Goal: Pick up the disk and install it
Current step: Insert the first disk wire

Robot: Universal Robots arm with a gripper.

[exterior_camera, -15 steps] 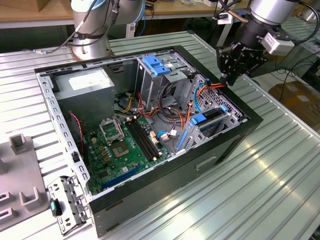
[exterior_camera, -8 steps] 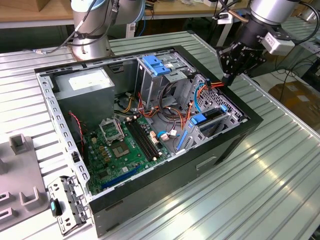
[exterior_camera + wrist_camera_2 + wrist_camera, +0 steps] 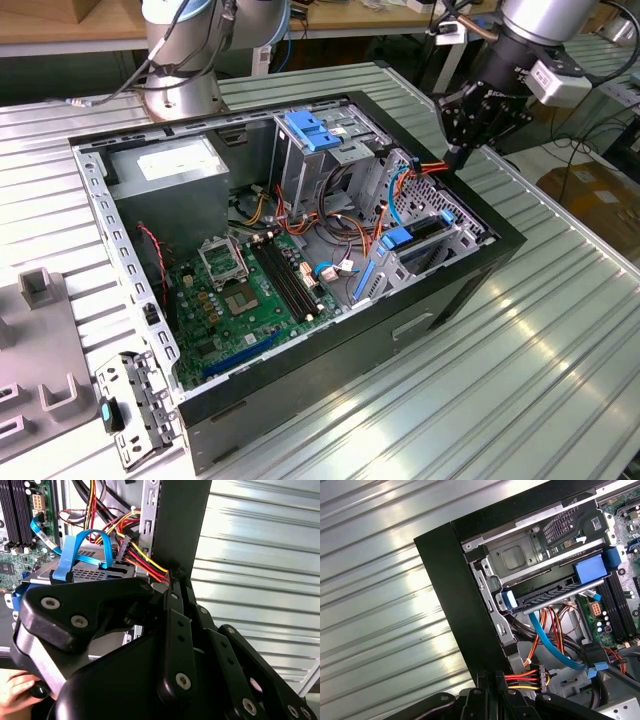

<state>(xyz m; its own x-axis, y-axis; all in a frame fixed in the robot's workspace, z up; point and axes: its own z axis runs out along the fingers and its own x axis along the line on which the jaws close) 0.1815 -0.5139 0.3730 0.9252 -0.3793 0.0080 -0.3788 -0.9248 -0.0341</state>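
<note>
At the near wall of the open case, find the gripper in the first wrist view: closed, apparently pinched on the red, yellow and black wires just short of their connector. Carries nothing else.

Further inboard, find the disk: seated in the silver cage, well apart from the gripper, flagged by 2 blue rail ends, 1 at each side. Judge installation as done or nearly done; depth of seating hidden by the cage.

Read the governing relation thus: disk inboard of the gripper, away from the near wall, toward the motherboard. Visible edge between the 2 rail ends roughly square to the near wall, parallel to the adjoining wall. Long axis hidden in the cage; cannot tell. 1 arm on the rig; no choice of hand.

Note tight room for moving: blue data cable and orange leads strung across the gap between gripper and disk, sheet-metal cage edges close by. Outside the near wall, open ribbed table.

Farthest, in the exterior view: blue bracket atop the tall bay, then the grey box with white sticker toward the exterior view's left.
</note>
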